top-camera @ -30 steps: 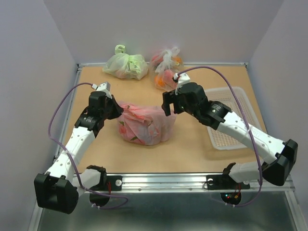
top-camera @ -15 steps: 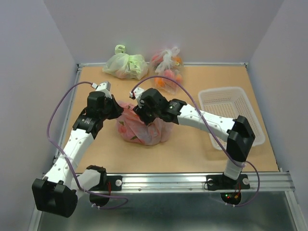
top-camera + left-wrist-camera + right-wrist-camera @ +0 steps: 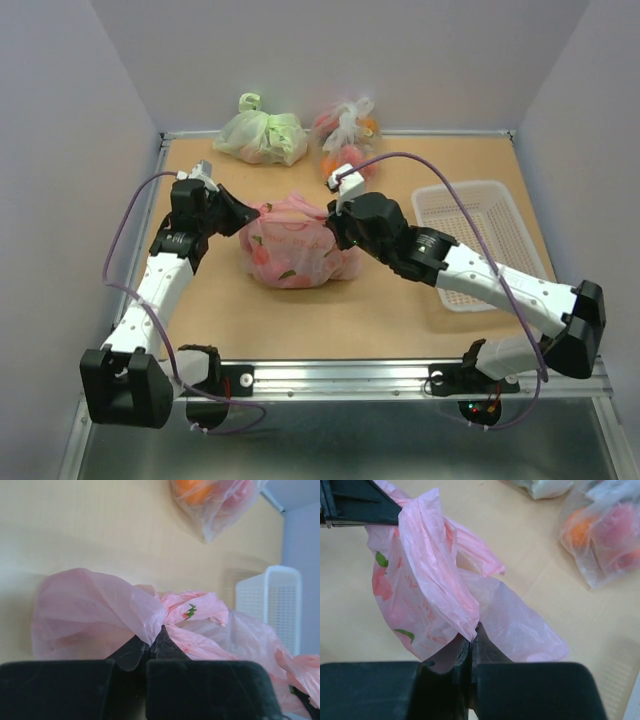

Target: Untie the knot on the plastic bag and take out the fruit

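Left tool (image 3: 152,636) and right tool (image 3: 472,632) pinch plastic bag (image 3: 300,225); fruit (image 3: 262,254) blurred inside.

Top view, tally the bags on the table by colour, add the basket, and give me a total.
pink plastic bag: 1
pale green bag: 1
clear bag of orange-red fruit: 1
white basket: 1
Total: 4

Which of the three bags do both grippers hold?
The pink bag: the left gripper and right gripper each pinch its plastic. The green bag and clear bag lie untouched at the back.
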